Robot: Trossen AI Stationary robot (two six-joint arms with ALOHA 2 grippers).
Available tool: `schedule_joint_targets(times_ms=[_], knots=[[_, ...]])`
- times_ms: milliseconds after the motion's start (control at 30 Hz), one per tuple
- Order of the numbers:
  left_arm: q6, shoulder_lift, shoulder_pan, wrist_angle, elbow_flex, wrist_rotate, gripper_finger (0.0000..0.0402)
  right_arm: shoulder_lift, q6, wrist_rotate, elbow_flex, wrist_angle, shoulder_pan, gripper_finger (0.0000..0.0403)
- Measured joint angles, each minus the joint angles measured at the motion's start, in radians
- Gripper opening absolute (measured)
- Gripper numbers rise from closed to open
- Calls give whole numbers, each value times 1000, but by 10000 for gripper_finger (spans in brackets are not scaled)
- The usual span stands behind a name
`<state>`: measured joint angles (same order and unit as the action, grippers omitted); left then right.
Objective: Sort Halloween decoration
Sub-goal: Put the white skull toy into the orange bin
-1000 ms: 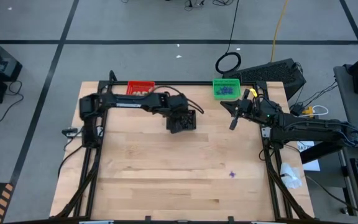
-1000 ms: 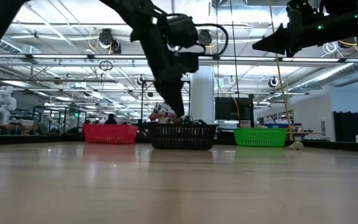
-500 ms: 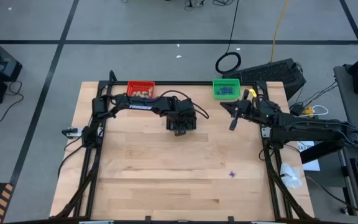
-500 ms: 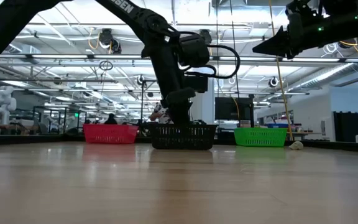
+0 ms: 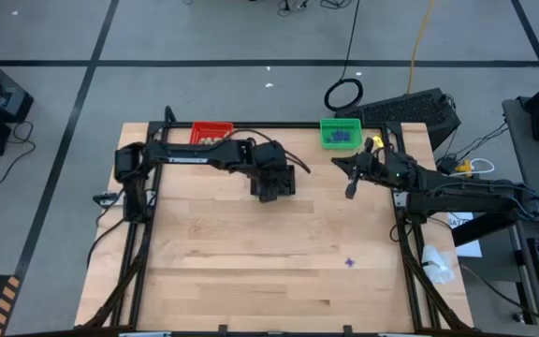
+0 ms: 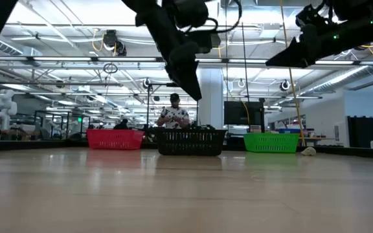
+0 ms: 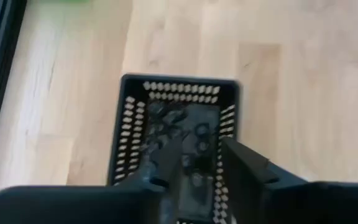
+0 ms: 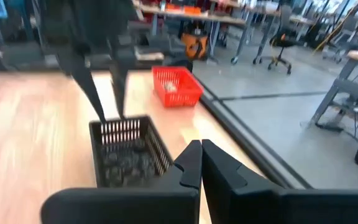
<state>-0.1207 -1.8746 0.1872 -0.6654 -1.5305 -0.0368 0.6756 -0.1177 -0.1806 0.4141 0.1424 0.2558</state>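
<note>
Behind the wooden surface (image 5: 251,253) a large workshop hall with ceiling lights is seen, and a person stands far behind the baskets. Since a moment ago the left gripper (image 7: 199,163) has been lifted out of the black basket (image 7: 178,134), and its fingers (image 7: 166,163) are now parted with nothing between them; it is judged that a dark piece was just dropped there among the other dark bits (image 7: 194,134). The right gripper (image 8: 199,163) is held in the air near the green basket (image 5: 341,133), its fingers pressed together and empty. Pale lumps (image 5: 211,140) lie in the red basket (image 5: 211,132), purple ones (image 5: 342,137) in the green. One purple trinket (image 5: 349,262) remains alone on the surface, well apart, with nothing in the way.
</note>
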Motion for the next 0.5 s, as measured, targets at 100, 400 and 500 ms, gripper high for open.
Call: schedule_joint_targets(times_ms=[100,400,500], knots=[[7,54,-14,102,88,0,62,0,0,0,0,-60,0,0],[69,272,-59,455,501,7,12,0,45,-69,0,-343,3,11],[105,358,-79,573,626,17,9,7,61,-138,-3,-425,30,34]])
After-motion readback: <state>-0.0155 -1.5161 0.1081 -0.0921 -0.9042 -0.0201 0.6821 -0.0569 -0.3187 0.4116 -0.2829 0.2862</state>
